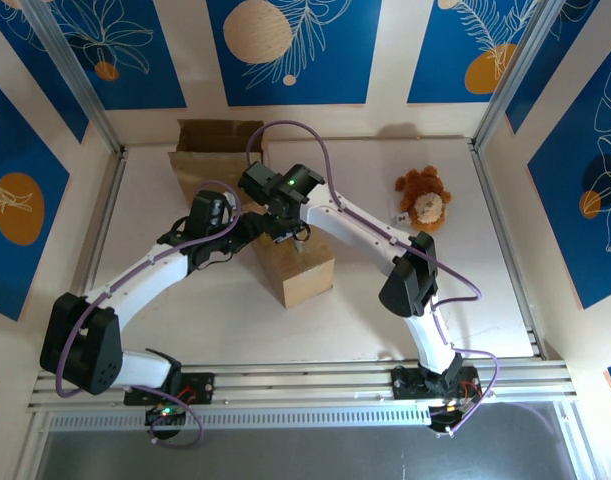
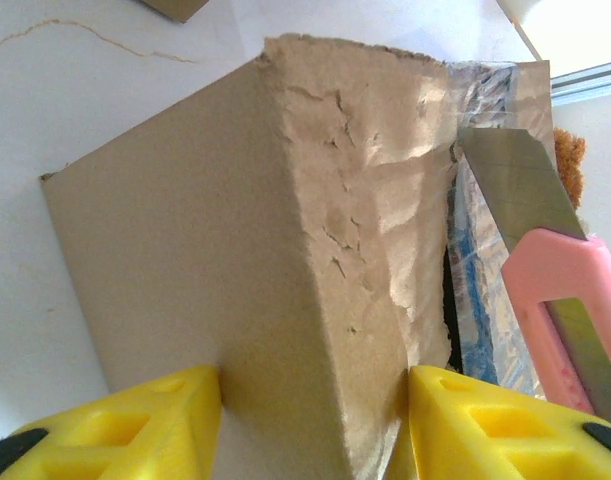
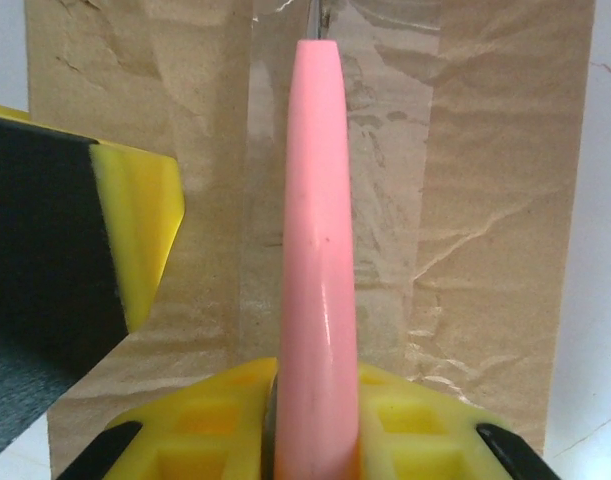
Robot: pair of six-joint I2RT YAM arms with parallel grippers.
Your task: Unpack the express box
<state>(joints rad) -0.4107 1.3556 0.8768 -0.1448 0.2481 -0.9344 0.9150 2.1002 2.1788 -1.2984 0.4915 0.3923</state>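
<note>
Box (image 2: 235, 250) is matt brown cardboard, rough and crinkly, with glossy clear tape (image 3: 385, 150) down the seam. Knife (image 3: 315, 260) has a smooth, shiny pink plastic handle and a dull grey metal blade (image 2: 515, 190). Fingers (image 2: 135, 430) are matt yellow plastic. Toy (image 1: 422, 197) looks like fuzzy plush.

Box (image 1: 303, 272) at table (image 1: 485, 300) ctr, cardboard piece (image 1: 213, 150) behind-L, plush toy (image 1: 422, 197) rear-R, cutter (image 3: 318, 250) over box top.

the white surface (image 1: 465, 300) carries a cardboard box (image 1: 300, 270) at its middle, a brown cardboard item (image 1: 210, 155) far left, a plush toy (image 1: 422, 197) far right.
</note>
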